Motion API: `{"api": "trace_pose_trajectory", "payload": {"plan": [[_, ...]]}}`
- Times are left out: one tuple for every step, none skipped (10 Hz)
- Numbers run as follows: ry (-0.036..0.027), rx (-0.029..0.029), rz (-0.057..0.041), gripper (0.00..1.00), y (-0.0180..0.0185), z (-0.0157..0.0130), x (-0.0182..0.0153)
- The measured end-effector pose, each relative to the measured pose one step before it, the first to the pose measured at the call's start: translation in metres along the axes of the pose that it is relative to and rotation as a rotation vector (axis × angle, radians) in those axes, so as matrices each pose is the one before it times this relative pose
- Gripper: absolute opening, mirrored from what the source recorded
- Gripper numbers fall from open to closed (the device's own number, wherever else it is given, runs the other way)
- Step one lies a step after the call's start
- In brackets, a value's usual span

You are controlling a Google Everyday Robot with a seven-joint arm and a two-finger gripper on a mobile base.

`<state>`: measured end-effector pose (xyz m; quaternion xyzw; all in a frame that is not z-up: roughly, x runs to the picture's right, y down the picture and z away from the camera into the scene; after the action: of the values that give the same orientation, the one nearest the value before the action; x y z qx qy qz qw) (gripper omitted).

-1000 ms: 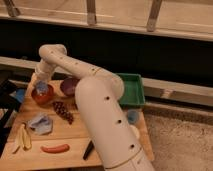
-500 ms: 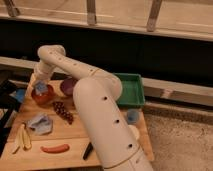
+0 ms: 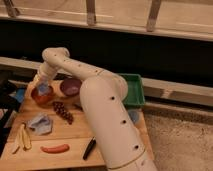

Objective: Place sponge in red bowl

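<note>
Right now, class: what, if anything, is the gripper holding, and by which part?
It cannot be told. The gripper is over the red bowl with the sponge at its tip, but the hold itself is not visible.

Dim, warm light falls from above; the far wall lies in deep shadow. The whole view is soft and blurred. The gripper (image 3: 44, 86) hangs over the red bowl (image 3: 42, 96) at far left.

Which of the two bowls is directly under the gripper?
The red bowl, at the table's left rear. The gripper hangs right over it with the sponge. The purple bowl stands to its right, uncovered.
</note>
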<state>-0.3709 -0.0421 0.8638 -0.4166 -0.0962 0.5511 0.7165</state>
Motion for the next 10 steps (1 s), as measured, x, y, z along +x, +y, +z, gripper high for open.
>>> {"api": "trace_pose_trajectory", "payload": {"plan": [[-0.00084,-0.00060,-0.00002,0.47,0.00029,-0.00045,-0.00035],[-0.00083,0.00181,0.00175,0.47,-0.00238,-0.00109,0.00004],[0.00041,-0.00028,0.00075,0.47,-0.00025,0.00008,0.00020],[-0.00047,-0.00001,-0.00132,0.47,0.00066,0.00001,-0.00031],[0.00153,-0.00031,-0.00156,0.47,0.00108,0.00099,0.00032],[0.00020,-0.00044,-0.00040,0.47,0.00041,0.00014,0.00003],[-0.00047,0.00023,0.00034,0.45,-0.00043,-0.00036,-0.00010],[-0.00020,0.00014,0.00043,0.41,-0.00038,-0.00016,0.00001],[-0.00047,0.00016,0.00025,0.41,-0.00030,-0.00033,-0.00012],[0.00030,-0.00009,-0.00026,0.47,0.00010,0.00021,0.00010]]}}
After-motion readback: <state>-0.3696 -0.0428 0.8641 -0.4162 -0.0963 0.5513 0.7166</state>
